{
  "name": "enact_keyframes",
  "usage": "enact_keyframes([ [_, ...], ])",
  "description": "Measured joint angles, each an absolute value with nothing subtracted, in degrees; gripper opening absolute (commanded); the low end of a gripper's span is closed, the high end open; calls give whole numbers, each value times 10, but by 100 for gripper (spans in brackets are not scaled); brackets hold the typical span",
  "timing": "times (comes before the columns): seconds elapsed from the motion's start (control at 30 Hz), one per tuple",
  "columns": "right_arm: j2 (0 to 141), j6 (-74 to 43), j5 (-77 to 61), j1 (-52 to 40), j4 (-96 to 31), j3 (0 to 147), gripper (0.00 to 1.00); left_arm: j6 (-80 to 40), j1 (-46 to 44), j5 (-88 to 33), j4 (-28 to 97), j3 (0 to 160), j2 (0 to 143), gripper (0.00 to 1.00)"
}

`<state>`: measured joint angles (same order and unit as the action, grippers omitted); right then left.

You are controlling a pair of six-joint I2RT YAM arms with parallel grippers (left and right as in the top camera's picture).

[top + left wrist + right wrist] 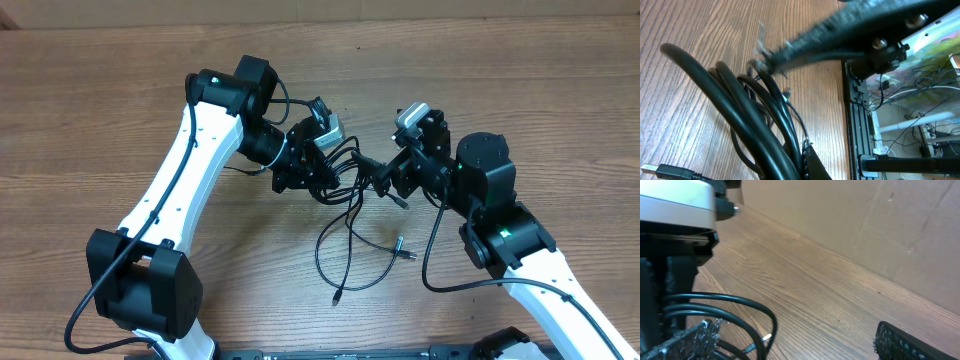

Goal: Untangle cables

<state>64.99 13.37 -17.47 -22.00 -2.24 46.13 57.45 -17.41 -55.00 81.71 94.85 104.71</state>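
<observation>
Plainly the separating step is in hand: the left hand (305, 158) is clenched on the knotted bundle of cables (345, 168) at the middle of the bench (120, 100), while loose strands (345, 245) trail toward the near edge, one ending in a small plug (404, 248). The right hand (395, 175) sits just beside the bundle, released, its fingers (690, 339) spread wide with nothing between them. The next move, I judge, calls for the right hand to close on a single strand near the knot and draw it away from the left, gently, so the loops do not tighten.
</observation>
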Motion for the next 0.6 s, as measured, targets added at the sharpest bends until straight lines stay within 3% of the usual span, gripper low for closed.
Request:
enact_keyframes([
  [0.6, 703, 152, -216, -210, -16, 461, 99, 577, -174, -540, 824, 948, 1047, 4],
])
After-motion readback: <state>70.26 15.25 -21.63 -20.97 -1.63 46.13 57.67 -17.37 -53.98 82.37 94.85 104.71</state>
